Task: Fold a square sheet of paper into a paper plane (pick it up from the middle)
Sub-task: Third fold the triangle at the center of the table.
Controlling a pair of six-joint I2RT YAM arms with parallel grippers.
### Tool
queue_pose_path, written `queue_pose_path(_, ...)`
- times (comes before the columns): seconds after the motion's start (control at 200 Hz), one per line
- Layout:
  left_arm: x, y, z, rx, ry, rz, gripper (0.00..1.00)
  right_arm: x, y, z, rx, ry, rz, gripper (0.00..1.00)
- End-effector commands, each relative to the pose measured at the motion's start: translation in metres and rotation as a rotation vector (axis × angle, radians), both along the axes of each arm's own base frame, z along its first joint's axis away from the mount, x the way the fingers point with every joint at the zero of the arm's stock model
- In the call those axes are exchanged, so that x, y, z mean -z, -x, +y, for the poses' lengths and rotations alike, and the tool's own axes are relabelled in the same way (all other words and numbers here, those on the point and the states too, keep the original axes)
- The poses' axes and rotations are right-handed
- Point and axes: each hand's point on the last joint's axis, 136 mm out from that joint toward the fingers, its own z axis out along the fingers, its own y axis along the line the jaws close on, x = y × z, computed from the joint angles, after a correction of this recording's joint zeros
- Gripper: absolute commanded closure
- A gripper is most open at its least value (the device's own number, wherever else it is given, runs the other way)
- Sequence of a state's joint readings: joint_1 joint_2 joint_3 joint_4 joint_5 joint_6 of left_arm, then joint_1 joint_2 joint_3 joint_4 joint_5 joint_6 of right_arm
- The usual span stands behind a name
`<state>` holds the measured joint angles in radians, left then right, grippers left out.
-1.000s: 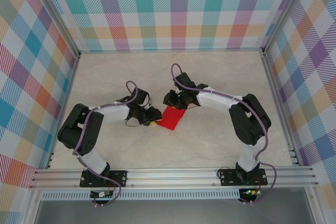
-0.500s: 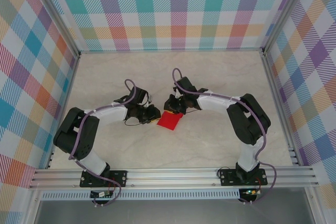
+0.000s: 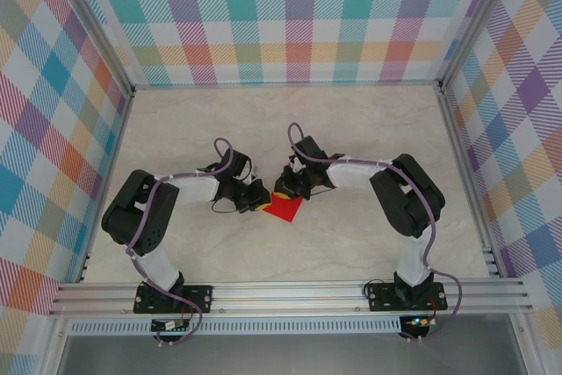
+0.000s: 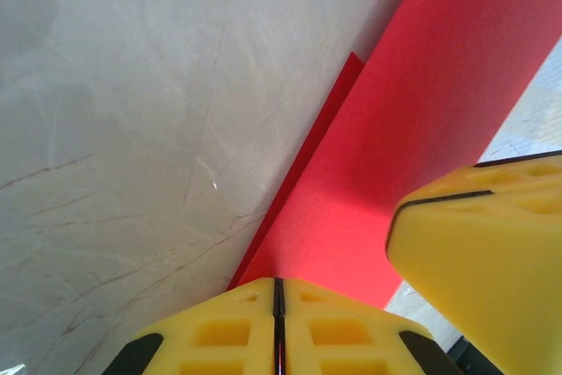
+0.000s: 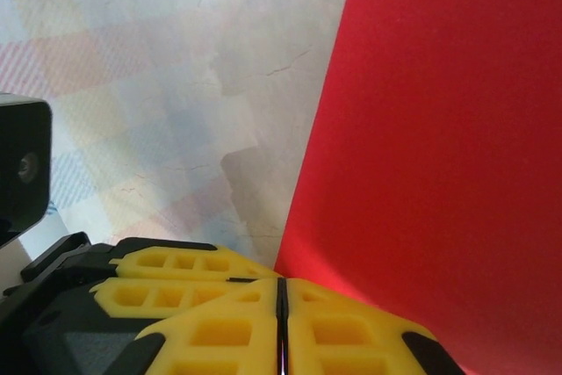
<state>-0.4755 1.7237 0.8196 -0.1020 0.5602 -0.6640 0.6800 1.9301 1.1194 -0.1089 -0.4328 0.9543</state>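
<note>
At the middle of the table (image 3: 369, 129), slightly toward the near side, the square sheet of paper (image 3: 284, 209) lies red face up as a small angular patch between the two arms. From the left wrist, the paper (image 4: 413, 129) is seen in two layers, a lower red edge showing just beyond the upper one. The left gripper (image 3: 260, 198) sits at the paper's left edge and the right gripper (image 3: 283, 190) at its far edge, their tips close beside one another. Seen from its own wrist, the left gripper (image 4: 277, 305) has its yellow pads pressed together, and the paper's edge runs down to the seam. One yellow finger (image 4: 479, 243) of the right gripper stands just beside it. The right gripper (image 5: 281, 318) likewise has its pads together, and the red sheet (image 5: 439, 129) meets the seam at a corner. Whether either pair has the paper nipped between the pads cannot be told. Plaid walls (image 3: 290, 15) enclose the marbled surface on the left, right and far sides. An aluminium rail (image 3: 290, 292) along the near edge carries both arm bases.
</note>
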Motion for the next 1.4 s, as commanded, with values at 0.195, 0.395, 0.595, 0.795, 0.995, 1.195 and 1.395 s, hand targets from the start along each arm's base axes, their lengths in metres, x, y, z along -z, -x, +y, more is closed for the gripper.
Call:
queue_pose_path(0.195, 0.021, 0.018, 0.008, 0.039, -0.065, 0.059, 0.91, 0.031, 0.016, -0.01, -0.013, 0.034, 0.077, 0.91)
queue_pose_path(0.395, 0.041, 0.03, 0.027, 0.056, -0.17, 0.091, 0.91, 0.034, 0.019, -0.018, -0.064, 0.046, 0.034, 0.91)
queue_pose_path(0.595, 0.054, 0.04, 0.035, 0.059, -0.202, 0.123, 0.91, 0.038, 0.015, -0.041, -0.072, 0.013, 0.002, 0.91)
queue_pose_path(0.795, 0.056, 0.041, 0.038, 0.06, -0.219, 0.127, 0.93, 0.037, -0.009, -0.075, -0.017, 0.018, -0.066, 0.9)
queue_pose_path(0.995, 0.052, 0.041, 0.038, 0.07, -0.213, 0.117, 0.93, 0.029, -0.034, -0.11, 0.063, 0.079, -0.124, 0.89)
queue_pose_path(1.195, 0.03, 0.033, 0.023, 0.073, -0.124, 0.081, 0.91, -0.009, -0.042, -0.106, 0.105, 0.11, -0.206, 0.86)
queue_pose_path(1.395, -0.017, 0.018, 0.008, 0.049, -0.024, 0.0, 0.77, -0.021, -0.035, -0.084, 0.137, 0.252, -0.238, 0.74)
